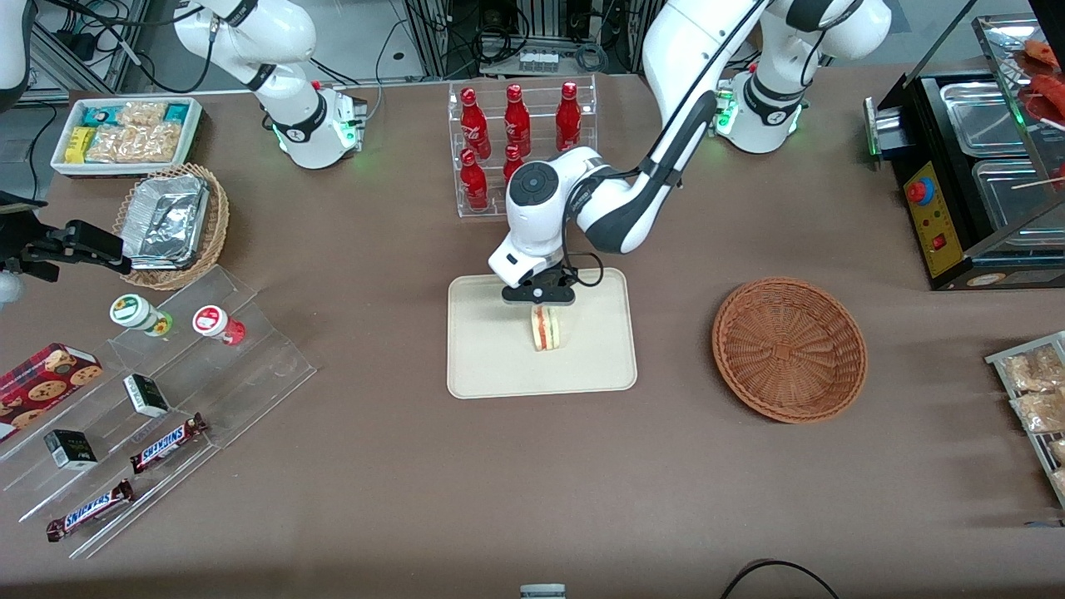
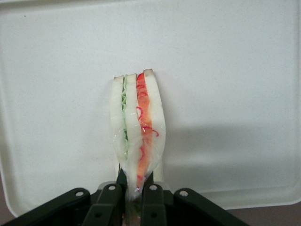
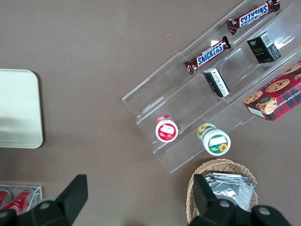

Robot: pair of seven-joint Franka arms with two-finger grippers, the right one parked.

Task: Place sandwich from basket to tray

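Gripping the sandwich (image 1: pixel 547 327) at one end, the gripper (image 1: pixel 539 293) hangs over the tray (image 1: pixel 491 366), above the part of it farther from the front camera. In the left wrist view the fingers (image 2: pixel 154 197) are pressed against both bread faces at the narrow end of the sandwich (image 2: pixel 138 127), so the jaws are pinching it. The sandwich stands on edge, its layers vertical: white bread outside, a green layer and an orange-red layer inside, all under clear wrap. Its free end points toward the tray (image 2: pixel 235 70) surface, and a shadow lies on the tray beside it. Whether the free end touches the tray cannot be told.

The basket (image 1: pixel 789 348) sits on the brown table (image 1: pixel 532 482) beside the tray, toward the working arm's end, well apart from the sandwich, with nothing in it.

Farther from the front camera than the tray stands a clear rack of red bottles (image 1: pixel 516 125). Toward the parked arm's end lie a tan wicker basket with foil containers (image 1: pixel 170 220), a white bin of snack packets (image 1: pixel 125 133), and a clear stepped stand (image 1: pixel 166 416) carrying Snickers bars (image 1: pixel 166 443) and small cups. The right wrist view shows the tray (image 3: pixel 19 108) corner and the same stand (image 3: pixel 188 108).
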